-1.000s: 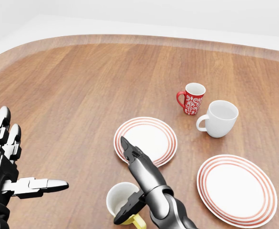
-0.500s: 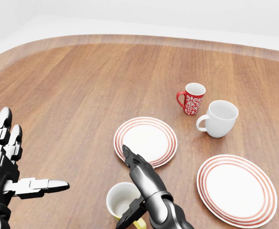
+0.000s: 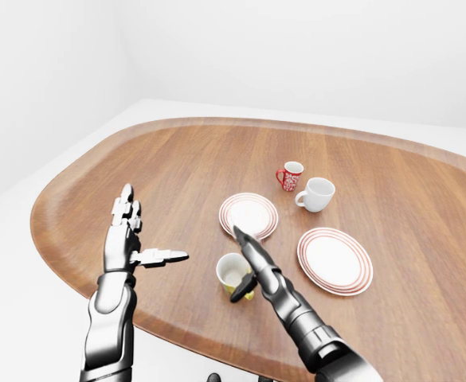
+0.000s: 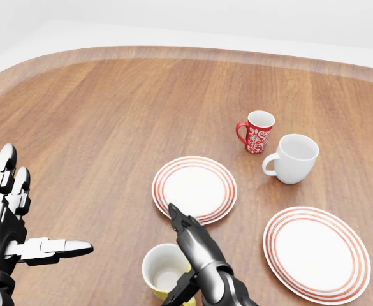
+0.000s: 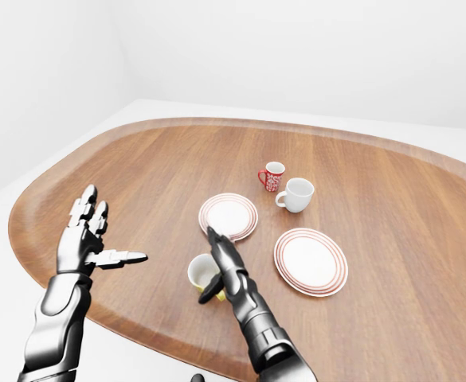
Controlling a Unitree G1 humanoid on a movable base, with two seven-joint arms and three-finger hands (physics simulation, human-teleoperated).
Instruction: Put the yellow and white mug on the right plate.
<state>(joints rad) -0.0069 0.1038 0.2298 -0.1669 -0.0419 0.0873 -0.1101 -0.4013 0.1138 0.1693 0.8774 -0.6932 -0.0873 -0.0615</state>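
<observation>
Near the bench's (image 4: 109, 115) near edge, the right hand (image 4: 189, 255) lies against the yellow and white mug (image 4: 162, 271) — fingers straight, thumb at its side, not closed. The left hand (image 4: 11, 226) hovers spread toward the left edge. Farther in sit the left plate (image 4: 194, 189) and right plate (image 4: 317, 253) — beyond them, a white mug (image 4: 294, 158) and a red mug (image 4: 257, 131).

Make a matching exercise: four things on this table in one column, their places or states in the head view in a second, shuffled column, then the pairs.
1. red mug
2. white mug
3. yellow and white mug
4. left hand

a. bottom edge, beside the right hand
b. fingers spread, holding nothing
c. nearest the top
d. above the right plate

1-c, 2-d, 3-a, 4-b
</observation>
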